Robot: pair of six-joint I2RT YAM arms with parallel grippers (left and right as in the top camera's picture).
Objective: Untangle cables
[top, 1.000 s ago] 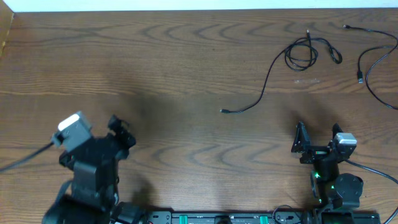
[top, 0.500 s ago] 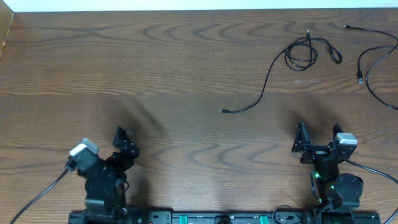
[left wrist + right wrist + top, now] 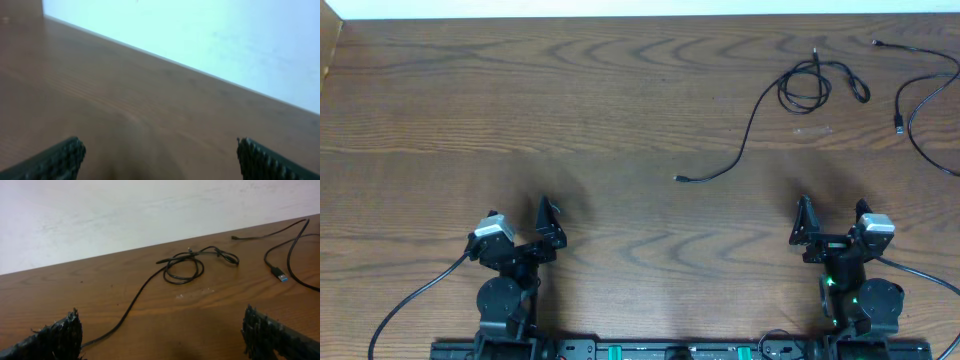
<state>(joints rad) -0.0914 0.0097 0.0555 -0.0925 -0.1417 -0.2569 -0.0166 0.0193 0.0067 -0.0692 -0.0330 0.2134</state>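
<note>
One black cable (image 3: 805, 88) lies coiled in a loop at the back right, and its long tail runs down to a plug (image 3: 681, 178) near the table's middle. A second black cable (image 3: 918, 112) curves along the right edge. In the right wrist view the looped cable (image 3: 185, 267) and the second cable (image 3: 292, 255), which has a blue-tipped plug (image 3: 280, 274), lie well ahead of the fingers. My right gripper (image 3: 832, 215) (image 3: 162, 335) is open and empty at the near right. At the near left my left gripper (image 3: 525, 222) (image 3: 160, 157) is open over bare wood, far from both cables.
The brown wooden table (image 3: 570, 90) stretches across the whole view, with a white wall beyond its far edge (image 3: 200, 30). Both arm bases sit on a rail at the near edge (image 3: 670, 350). A thick arm wire (image 3: 410, 300) trails left of the left arm.
The left arm has come down toward the table, and its gripper has shifted right along the near edge. The right arm and both cables have not moved.
</note>
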